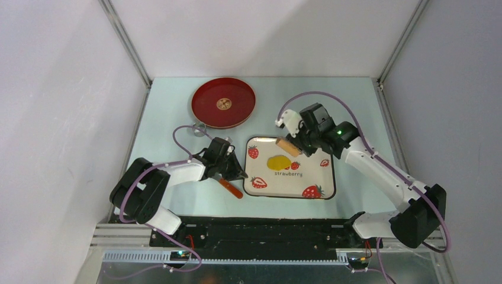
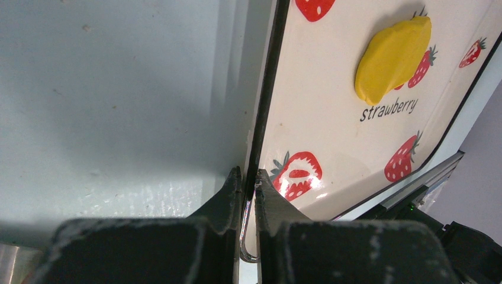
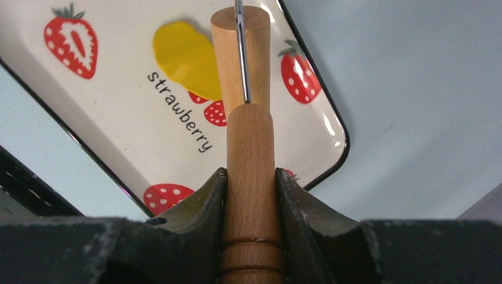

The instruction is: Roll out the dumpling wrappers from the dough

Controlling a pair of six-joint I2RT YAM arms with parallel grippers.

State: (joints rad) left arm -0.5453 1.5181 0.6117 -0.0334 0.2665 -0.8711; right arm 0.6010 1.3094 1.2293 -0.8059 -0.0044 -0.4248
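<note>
The yellow dough [image 1: 278, 162] lies as one flattened oval lump in the middle of the white strawberry tray [image 1: 296, 184]. My right gripper [image 1: 298, 145] is shut on the handle of the tan wooden roller [image 1: 288, 146], which hovers at the tray's far edge just behind the dough. In the right wrist view the roller [image 3: 240, 56] points over the dough [image 3: 180, 59], held between my fingers [image 3: 207, 195]. My left gripper [image 1: 241, 173] is shut on the tray's left rim [image 2: 266, 106]; the dough [image 2: 391, 59] shows beyond it. No dumpling wrappers are in view.
A red round plate [image 1: 224, 102] sits at the back left. A small metal ring [image 1: 199, 128] lies in front of it. An orange-handled tool [image 1: 231, 188] lies on the table by my left gripper, just left of the tray. Walls enclose the table.
</note>
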